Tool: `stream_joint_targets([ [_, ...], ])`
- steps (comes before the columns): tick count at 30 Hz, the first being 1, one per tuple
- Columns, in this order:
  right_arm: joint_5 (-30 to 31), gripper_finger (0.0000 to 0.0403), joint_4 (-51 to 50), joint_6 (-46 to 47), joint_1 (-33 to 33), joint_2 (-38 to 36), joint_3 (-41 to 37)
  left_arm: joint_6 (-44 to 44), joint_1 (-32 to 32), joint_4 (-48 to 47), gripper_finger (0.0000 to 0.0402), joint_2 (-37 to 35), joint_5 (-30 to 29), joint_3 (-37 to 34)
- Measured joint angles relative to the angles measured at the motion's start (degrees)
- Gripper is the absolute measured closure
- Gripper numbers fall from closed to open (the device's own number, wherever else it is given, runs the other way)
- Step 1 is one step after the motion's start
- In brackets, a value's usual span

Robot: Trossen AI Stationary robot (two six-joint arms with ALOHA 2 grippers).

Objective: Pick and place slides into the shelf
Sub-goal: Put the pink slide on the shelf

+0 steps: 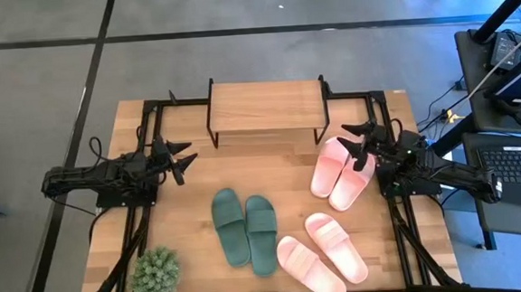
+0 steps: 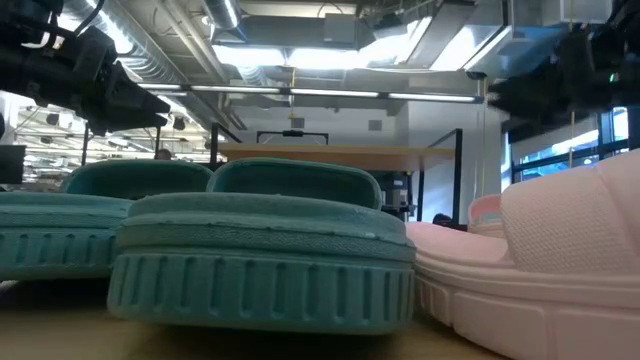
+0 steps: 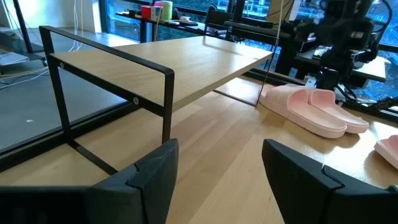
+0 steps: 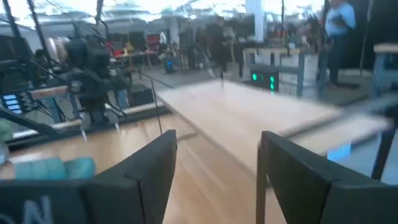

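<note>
The shelf (image 1: pixel 265 109), a light wooden board on a thin black frame, stands at the table's far middle. Two dark green slides (image 1: pixel 245 230) lie side by side on their soles at the centre. One light pink pair (image 1: pixel 339 173) lies to the right of the shelf. A second pink pair (image 1: pixel 322 255) lies near the front right. My left gripper (image 1: pixel 187 159) hangs open left of the shelf, holding nothing. My right gripper (image 1: pixel 351 147) hangs open above the far end of the upper pink pair and holds nothing. Its own view looks along the shelf board (image 4: pixel 249 118).
A small green potted plant (image 1: pixel 155 272) stands at the table's front left corner. Black frame rails (image 1: pixel 402 237) run along the table's left and right sides. Bare wood lies between the shelf and the green slides. A desk with a keyboard (image 1: pixel 515 162) stands beyond the right edge.
</note>
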Motion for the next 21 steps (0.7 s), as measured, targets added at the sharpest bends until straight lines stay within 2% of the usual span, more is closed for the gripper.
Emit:
stream_joint_targets([
  [7,-0.2,0.0169,-8.0,-4.5,4.0,6.4,12.9,0.0,0.0,0.0,0.0177,0.0,0.0,0.0],
  [21,0.1,0.0169,-25.4,-7.4,8.8,29.8,33.1,0.0,0.0,0.0,0.0177,0.0,0.0,0.0],
])
